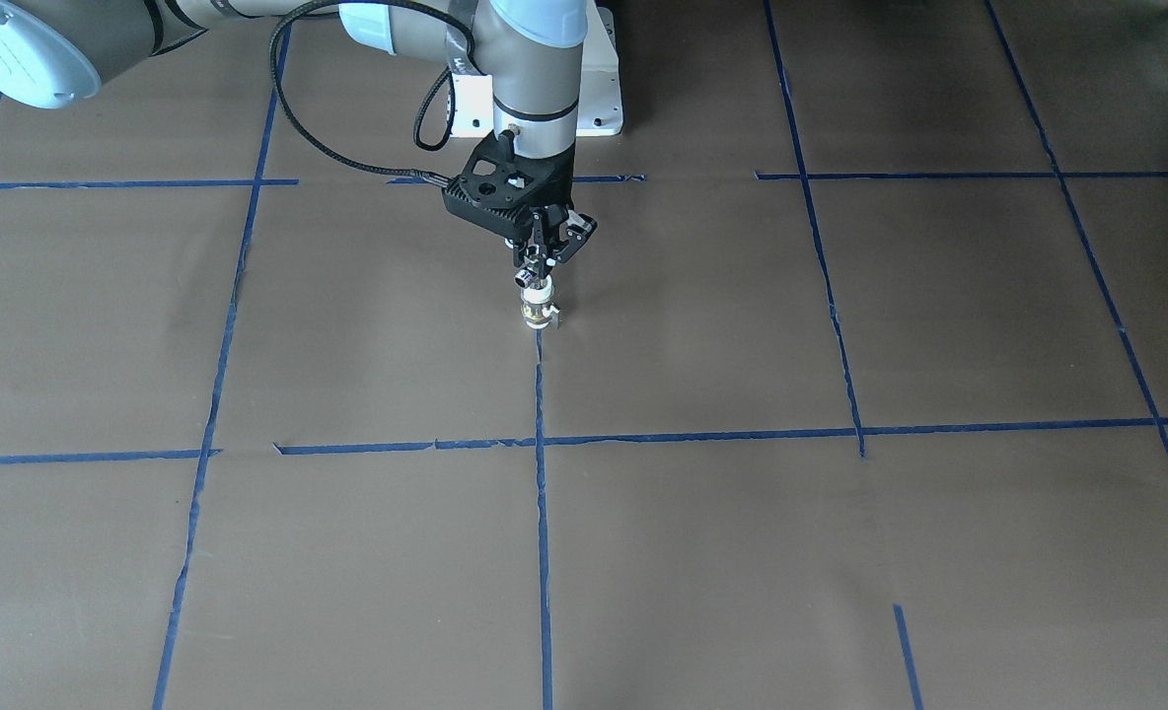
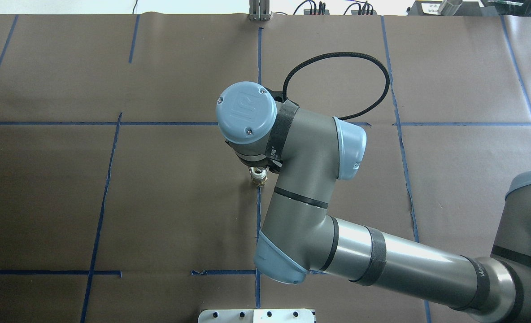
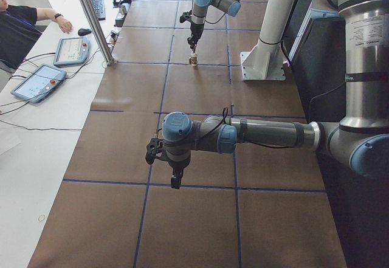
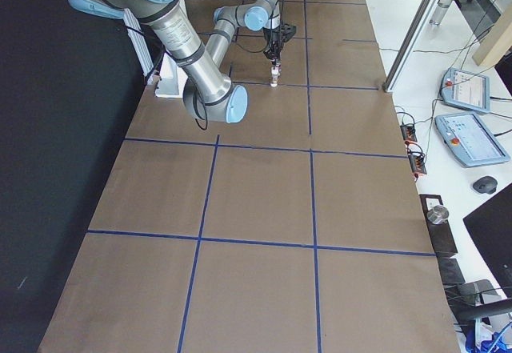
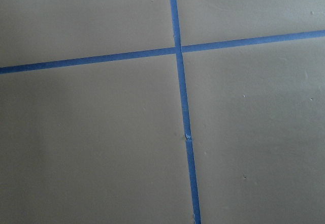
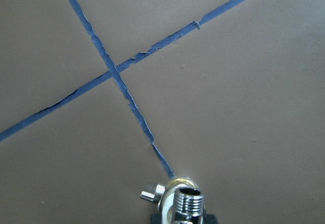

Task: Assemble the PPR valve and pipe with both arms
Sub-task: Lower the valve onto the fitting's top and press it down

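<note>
Open table [image 1: 840, 552] apparently surrounds the upright PPR valve [image 1: 537, 314] mid-surface.

Matt brown paper [image 1: 742, 325], smooth but faintly creased, is gridded with blue tape [image 1: 542, 493] whose edges are ragged and torn in places. The pipe [image 6: 188, 201] is mirror-bright chromed metal with a ribbed thread; the PPR valve [image 1: 539, 310] shows white plastic and yellowish brass. The right arm [image 2: 382, 255] is smooth satin-grey metal with semi-gloss light-blue caps [image 2: 246, 112], and its braided cable [image 2: 337, 56] and the right gripper [image 1: 537, 264] are matt black.
</note>
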{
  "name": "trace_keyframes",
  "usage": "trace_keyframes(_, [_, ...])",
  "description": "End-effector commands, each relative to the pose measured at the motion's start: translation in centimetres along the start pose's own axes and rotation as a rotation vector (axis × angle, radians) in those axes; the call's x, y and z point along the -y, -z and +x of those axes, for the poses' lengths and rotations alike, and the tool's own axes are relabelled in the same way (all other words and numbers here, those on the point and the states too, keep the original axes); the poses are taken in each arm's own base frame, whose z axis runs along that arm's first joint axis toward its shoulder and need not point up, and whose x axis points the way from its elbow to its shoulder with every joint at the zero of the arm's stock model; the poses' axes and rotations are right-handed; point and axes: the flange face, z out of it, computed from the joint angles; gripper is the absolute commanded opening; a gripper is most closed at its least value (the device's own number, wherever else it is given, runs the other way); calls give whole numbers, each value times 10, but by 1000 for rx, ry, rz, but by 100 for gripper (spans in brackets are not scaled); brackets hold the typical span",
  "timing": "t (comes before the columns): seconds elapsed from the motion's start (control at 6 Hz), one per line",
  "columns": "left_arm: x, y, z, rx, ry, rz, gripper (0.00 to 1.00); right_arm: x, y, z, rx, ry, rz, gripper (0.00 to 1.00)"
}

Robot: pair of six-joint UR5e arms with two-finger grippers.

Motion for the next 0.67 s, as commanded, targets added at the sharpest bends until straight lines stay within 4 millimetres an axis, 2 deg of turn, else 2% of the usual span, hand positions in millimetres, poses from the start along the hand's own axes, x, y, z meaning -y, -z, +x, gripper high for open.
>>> trace_keyframes(0.0, [0, 0, 0, 0, 0, 0, 100, -3, -6, 0, -10, 2, -2, 0])
trace_keyframes(0.5, [0, 0, 0, 0, 0, 0, 100, -8, -9, 2, -14, 7, -6, 0])
